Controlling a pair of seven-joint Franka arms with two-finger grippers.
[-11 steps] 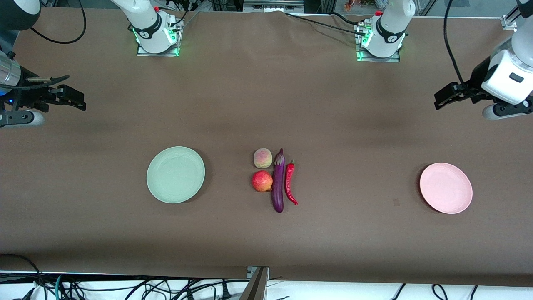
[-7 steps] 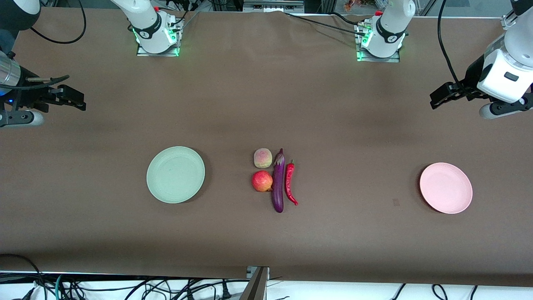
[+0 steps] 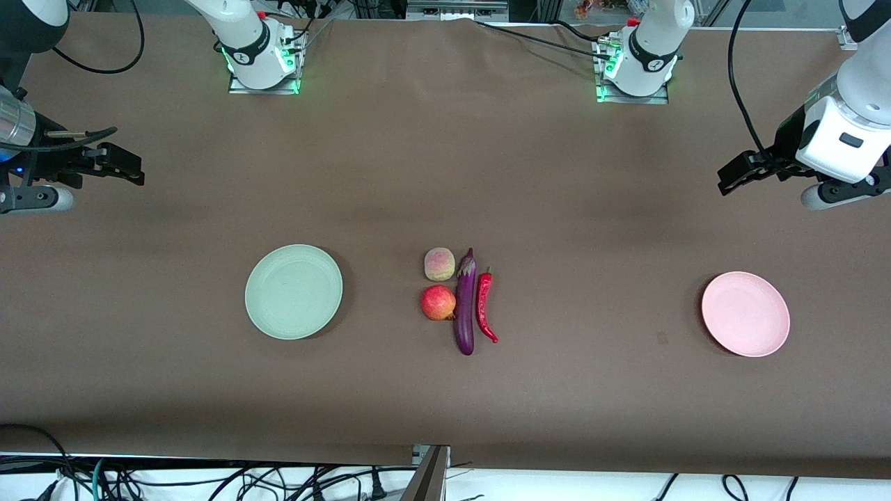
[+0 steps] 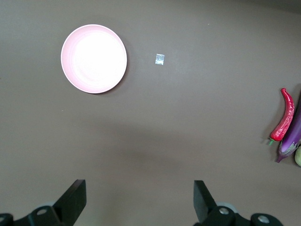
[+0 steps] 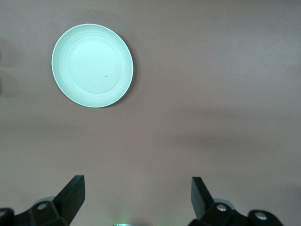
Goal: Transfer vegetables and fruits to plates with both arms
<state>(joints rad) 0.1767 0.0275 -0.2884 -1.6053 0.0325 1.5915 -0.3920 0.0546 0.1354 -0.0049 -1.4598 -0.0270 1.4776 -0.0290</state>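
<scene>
With the left tool (image 3: 731,179) shifted slightly over the desk's (image 3: 557,209) end, both it and the right tool (image 3: 129,167) gape empty; peach (image 3: 439,264), pomegranate (image 3: 438,303), eggplant (image 3: 465,303) and chili (image 3: 484,303) lie mid-desk between bare mint plate (image 3: 294,291) and pink plate (image 3: 745,314), nothing yet transferred.

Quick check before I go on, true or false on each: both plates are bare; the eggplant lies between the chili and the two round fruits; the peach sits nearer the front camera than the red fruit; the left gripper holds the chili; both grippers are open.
1. Both plates are bare. True: the green plate and pink plate hold nothing.
2. The eggplant lies between the chili and the round fruits. True.
3. The peach is nearer the front camera than the red fruit. False: it is farther.
4. The left gripper holds the chili. False: it holds nothing.
5. Both grippers are open. True, the right gripper too.
</scene>
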